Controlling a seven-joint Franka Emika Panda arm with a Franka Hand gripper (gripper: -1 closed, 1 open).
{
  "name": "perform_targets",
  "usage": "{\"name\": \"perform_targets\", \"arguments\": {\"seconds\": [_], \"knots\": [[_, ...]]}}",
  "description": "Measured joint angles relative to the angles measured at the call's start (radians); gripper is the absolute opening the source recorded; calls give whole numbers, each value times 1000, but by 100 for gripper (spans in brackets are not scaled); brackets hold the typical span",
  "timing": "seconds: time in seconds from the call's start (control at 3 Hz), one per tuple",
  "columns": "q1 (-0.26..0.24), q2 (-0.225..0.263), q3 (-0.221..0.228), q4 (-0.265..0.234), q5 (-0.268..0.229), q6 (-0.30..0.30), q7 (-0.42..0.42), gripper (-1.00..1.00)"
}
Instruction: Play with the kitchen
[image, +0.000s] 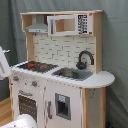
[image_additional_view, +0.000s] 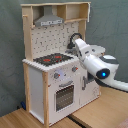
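I see kitchen (image: 60, 75) standing upright on wooden floor (image_additional_view: 30, 120), long axis vertical, back against grey curtain (image: 115, 50). Open room in front of oven door (image_additional_view: 64, 96) and to the second exterior view's left of cabinet. In second exterior view my arm (image_additional_view: 97, 62) is in front of kitchen — wrist end hidden behind arm body, so gripper state: cannot tell. In first exterior view only part of gripper at left edge and some of white arm at bottom left, cut off. Hob (image: 36, 65) and sink (image: 72, 74) unobstructed there.
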Motion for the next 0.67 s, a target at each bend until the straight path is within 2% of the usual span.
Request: {"name": "perform_targets", "arguments": {"seconds": [0.67], "knots": [[148, 3, 71, -67, -32, 8, 166, 100]]}}
